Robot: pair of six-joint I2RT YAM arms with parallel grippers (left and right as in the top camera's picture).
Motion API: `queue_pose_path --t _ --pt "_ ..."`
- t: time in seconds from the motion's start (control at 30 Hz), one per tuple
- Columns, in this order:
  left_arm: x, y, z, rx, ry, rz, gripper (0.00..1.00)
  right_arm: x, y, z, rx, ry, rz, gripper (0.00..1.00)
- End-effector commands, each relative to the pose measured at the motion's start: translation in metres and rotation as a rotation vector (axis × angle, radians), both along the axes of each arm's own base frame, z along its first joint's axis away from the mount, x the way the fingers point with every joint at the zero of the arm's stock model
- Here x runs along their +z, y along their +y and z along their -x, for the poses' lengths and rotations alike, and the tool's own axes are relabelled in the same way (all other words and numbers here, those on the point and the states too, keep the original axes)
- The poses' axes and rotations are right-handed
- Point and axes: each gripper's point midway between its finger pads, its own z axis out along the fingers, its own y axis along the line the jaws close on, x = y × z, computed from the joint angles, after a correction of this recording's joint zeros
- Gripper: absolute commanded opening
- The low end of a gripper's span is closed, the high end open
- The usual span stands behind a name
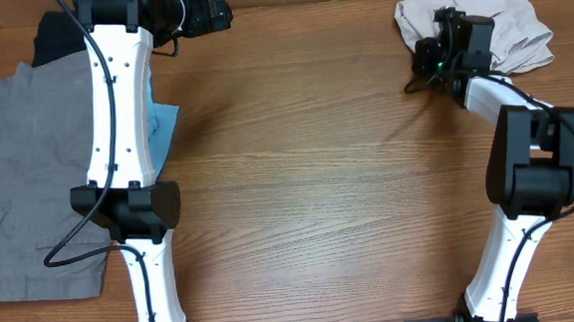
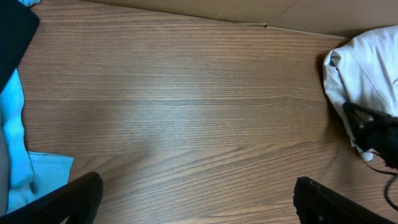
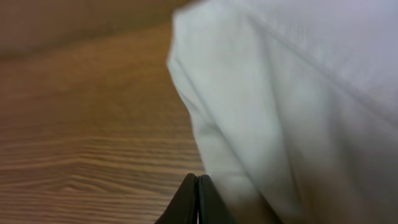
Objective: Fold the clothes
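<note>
My right gripper (image 3: pixel 198 186) is closed, seemingly empty, just beside the cream shorts (image 3: pixel 280 93). The cloth looks soft and floppy, so I'd pinch a folded edge.

The left arm (image 1: pixel 119 101) has a white shell with small dark screws in a row, black joint blocks and a thin black cable (image 1: pixel 72 237) looping out. The right arm (image 1: pixel 531 156) is white and black too, with a small green light (image 1: pixel 442 67). The fingers (image 2: pixel 74 196) are black.
</note>
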Motion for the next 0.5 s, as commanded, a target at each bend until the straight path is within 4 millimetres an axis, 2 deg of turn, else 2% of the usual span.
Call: queue_pose_path --t 0.0,0.47 --pt "-0.006 -0.004 -0.001 -0.015 0.006 -0.012 1.00 -0.027 -0.008 0.000 -0.019 0.024 0.019 0.04" --pt "-0.006 -0.004 -0.001 -0.015 0.007 -0.012 1.00 -0.014 -0.054 -0.018 -0.272 -0.067 0.093 0.04"
